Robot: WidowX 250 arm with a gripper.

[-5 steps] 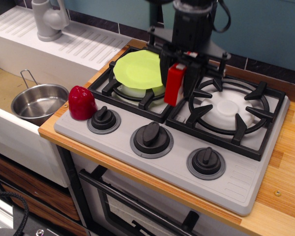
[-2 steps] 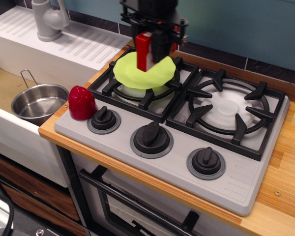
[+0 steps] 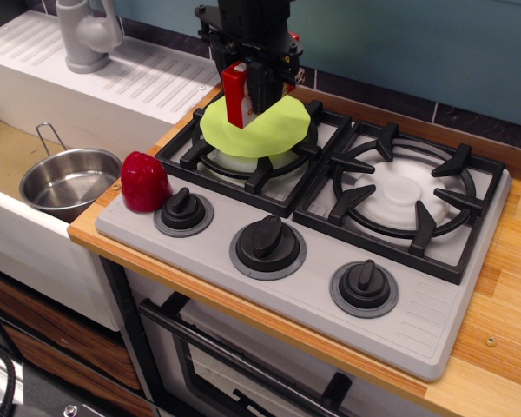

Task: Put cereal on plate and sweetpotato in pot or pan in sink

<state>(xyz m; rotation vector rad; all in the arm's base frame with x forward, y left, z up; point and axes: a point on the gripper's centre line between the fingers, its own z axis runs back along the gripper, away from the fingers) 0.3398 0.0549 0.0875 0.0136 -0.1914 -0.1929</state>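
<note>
Moved: since a moment ago I am carrying the cereal (image 3: 235, 93) left, over the plate's far-left part.
Claw (image 3: 247, 74): I am clamping the box upright.
Plate (image 3: 269, 132): lying on the far-left burner.
Sweetpotato (image 3: 144, 182): sitting at the stove's near-left corner.
Pot (image 3: 68, 181): sitting in the sink (image 3: 4, 152).

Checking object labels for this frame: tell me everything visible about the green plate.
The plate is a thin, round, lime-green disc that looks like plastic. It lies on the black grate of the left rear burner, slightly tilted, its rim sitting unevenly on the grate arms. The red cereal box stands upright at its back edge, gripped by the gripper, and covers part of the rim there. Whether the box bottom touches the plate cannot be told. Otherwise the plate's surface is bare.
</note>
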